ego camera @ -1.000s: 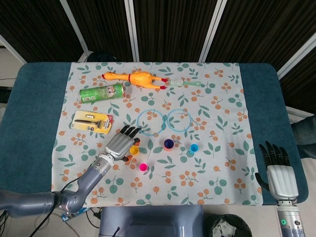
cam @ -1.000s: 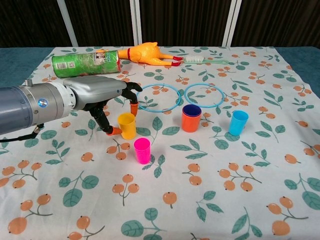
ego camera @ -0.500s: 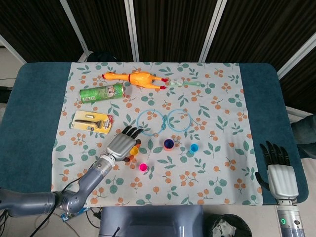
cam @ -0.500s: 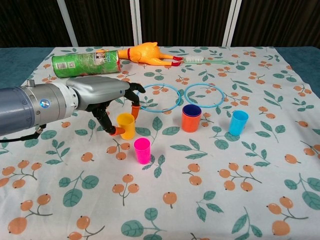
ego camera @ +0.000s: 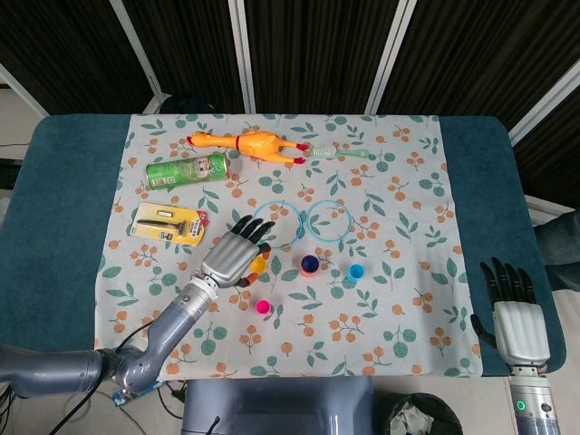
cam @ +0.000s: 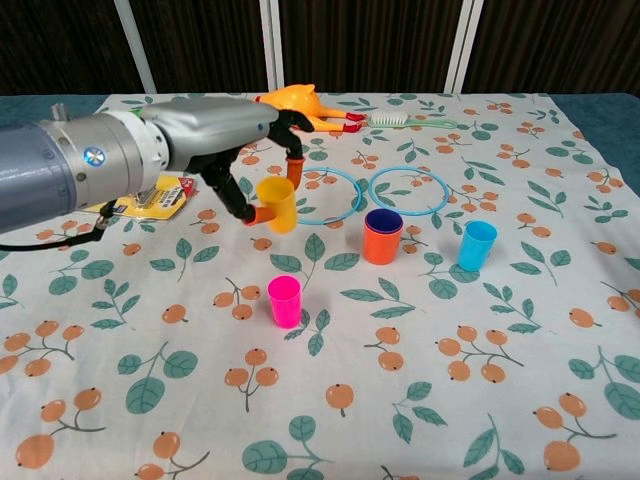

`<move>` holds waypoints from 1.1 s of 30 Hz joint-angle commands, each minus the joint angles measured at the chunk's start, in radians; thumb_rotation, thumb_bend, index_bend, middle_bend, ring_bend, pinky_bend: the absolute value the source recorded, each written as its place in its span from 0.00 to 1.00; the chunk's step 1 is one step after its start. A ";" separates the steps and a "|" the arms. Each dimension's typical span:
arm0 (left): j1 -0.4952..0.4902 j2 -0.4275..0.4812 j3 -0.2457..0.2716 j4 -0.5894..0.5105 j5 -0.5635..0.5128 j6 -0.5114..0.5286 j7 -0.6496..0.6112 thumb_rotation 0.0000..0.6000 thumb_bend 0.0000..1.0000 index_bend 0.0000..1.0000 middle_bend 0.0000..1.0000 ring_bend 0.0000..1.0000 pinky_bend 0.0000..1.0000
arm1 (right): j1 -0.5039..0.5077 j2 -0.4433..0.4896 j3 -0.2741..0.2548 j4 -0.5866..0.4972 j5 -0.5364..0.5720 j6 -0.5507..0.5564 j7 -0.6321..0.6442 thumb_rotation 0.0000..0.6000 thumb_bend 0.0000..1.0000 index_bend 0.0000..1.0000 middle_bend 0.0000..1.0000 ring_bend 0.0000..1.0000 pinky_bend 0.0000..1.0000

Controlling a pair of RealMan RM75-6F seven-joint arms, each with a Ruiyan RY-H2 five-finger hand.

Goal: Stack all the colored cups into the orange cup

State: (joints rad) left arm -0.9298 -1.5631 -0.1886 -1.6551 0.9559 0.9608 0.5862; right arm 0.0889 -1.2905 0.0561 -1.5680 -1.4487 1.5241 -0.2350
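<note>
Fingers of the left hand (cam: 215,140) pinch the yellow cup (cam: 277,204) and hold it upright, clear of the floral cloth (cam: 420,350) on the worktop. The orange cup (cam: 382,236) stands to the right of it with a dark blue cup (ego camera: 309,264) nested inside. The light blue cup (cam: 476,245) stands farther right, and the pink cup (cam: 284,301) stands nearer the chest camera. Two blue rings (cam: 372,192) lie just behind the cups. The right hand (ego camera: 519,323) rests at the worktop's right edge, holding nothing, fingers extended and slightly apart. A rubber chicken (ego camera: 256,144), toothbrush (ego camera: 343,154) and green can (ego camera: 187,169) lie at the far side.
</note>
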 commanded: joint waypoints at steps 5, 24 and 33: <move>-0.095 -0.063 -0.081 0.041 -0.020 -0.034 0.016 1.00 0.35 0.50 0.06 0.00 0.00 | -0.002 -0.001 0.001 -0.001 -0.004 -0.002 -0.004 1.00 0.37 0.00 0.00 0.00 0.07; -0.195 -0.229 -0.081 0.222 -0.014 -0.077 -0.028 1.00 0.35 0.49 0.06 0.00 0.00 | -0.015 0.010 0.022 0.002 0.009 0.006 0.007 1.00 0.37 0.00 0.00 0.00 0.07; -0.195 -0.237 -0.076 0.250 -0.011 -0.070 -0.041 1.00 0.35 0.50 0.06 0.00 0.00 | -0.014 0.004 0.024 0.004 0.010 -0.004 0.006 1.00 0.37 0.00 0.00 0.00 0.07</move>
State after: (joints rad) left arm -1.1250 -1.8011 -0.2646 -1.4056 0.9448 0.8904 0.5465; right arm 0.0748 -1.2858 0.0799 -1.5645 -1.4384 1.5206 -0.2285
